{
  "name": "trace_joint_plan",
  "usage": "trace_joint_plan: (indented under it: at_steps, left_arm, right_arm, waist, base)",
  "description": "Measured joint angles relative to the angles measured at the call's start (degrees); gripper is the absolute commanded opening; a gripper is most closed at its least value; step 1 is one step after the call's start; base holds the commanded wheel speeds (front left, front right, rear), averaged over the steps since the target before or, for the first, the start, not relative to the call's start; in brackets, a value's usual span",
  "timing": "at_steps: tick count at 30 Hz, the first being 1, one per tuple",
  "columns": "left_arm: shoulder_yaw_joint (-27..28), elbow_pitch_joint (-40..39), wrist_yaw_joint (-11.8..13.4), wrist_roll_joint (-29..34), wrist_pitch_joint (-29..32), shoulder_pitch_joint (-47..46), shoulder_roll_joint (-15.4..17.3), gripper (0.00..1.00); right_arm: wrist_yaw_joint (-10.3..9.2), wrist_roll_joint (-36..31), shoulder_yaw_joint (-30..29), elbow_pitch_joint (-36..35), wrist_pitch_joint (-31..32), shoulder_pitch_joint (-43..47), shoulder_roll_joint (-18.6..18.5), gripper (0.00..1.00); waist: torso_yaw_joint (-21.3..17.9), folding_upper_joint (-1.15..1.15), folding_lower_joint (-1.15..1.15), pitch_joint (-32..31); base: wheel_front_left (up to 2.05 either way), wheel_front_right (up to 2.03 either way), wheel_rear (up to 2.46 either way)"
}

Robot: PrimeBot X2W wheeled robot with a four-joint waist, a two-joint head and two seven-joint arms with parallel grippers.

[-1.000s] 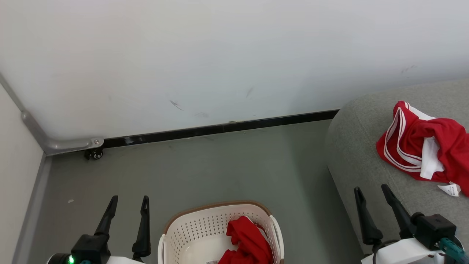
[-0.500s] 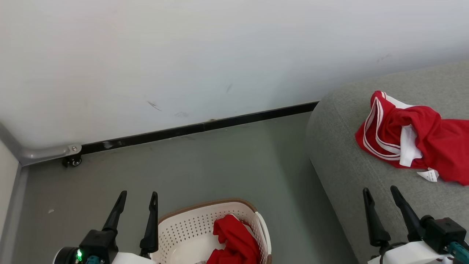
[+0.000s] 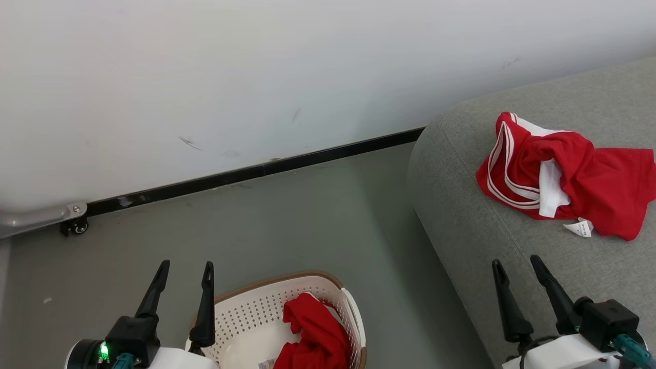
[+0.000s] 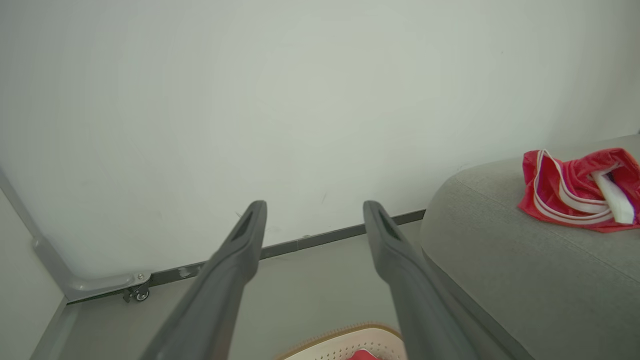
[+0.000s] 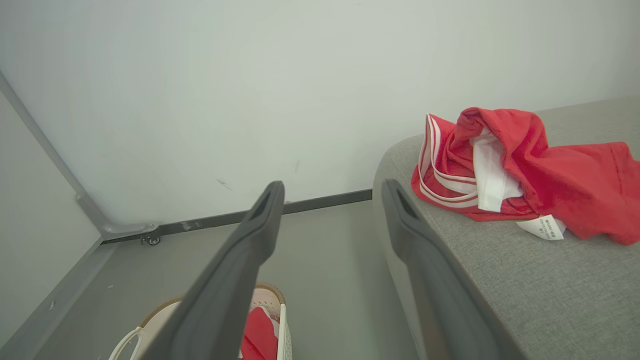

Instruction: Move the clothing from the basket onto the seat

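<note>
Pale grey wall (image 3: 256,77) is seen across the upper part of the head view, met along a black skirting strip (image 3: 256,171) by a grey-green floor (image 3: 287,220). At the right the grey seat (image 3: 487,246) is seen, its rounded end turned toward the open floor. The cream basket (image 3: 241,318) with a brown rim is stood on the floor at the bottom of the view, between the two hands. On the seat, well apart from the basket, a crumpled red garment (image 3: 589,174) with white stripe trim is laid. A second red garment (image 3: 312,333) is bunched inside the basket against its right side. The left hand (image 3: 185,264) is held released, fingers spread, beside the basket's left rim, with nothing gripped. The right hand (image 3: 515,260) is likewise released and empty, over the near part of the seat. A white tag (image 3: 578,228) is seen at the near edge of the garment on the seat, and a small caster (image 3: 77,227) at the wall's foot, far left.
</note>
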Motion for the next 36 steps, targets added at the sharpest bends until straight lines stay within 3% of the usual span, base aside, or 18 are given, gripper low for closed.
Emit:
trace_joint_plan:
  at_steps: [18, 36]
  left_arm:
    - [-2.91, 0.56, -3.02, 3.37, 0.0, -5.56, 2.5, 1.0]
    - [-6.43, 4.07, -5.81, 5.87, 0.0, -13.5, 2.61, 1.0]
  right_arm:
    - [0.0, -0.77, 0.56, -2.74, -0.16, -4.85, -0.01, 1.0]
    - [0.0, -1.15, -0.85, -4.11, -1.34, -7.7, -0.01, 1.0]
  waist:
    - [-0.07, 0.0, 0.0, 5.35]
    - [-1.1, 0.0, 0.0, 13.08]
  base:
    - [0.0, 0.0, 0.0]
    - [0.0, 0.0, 0.0]
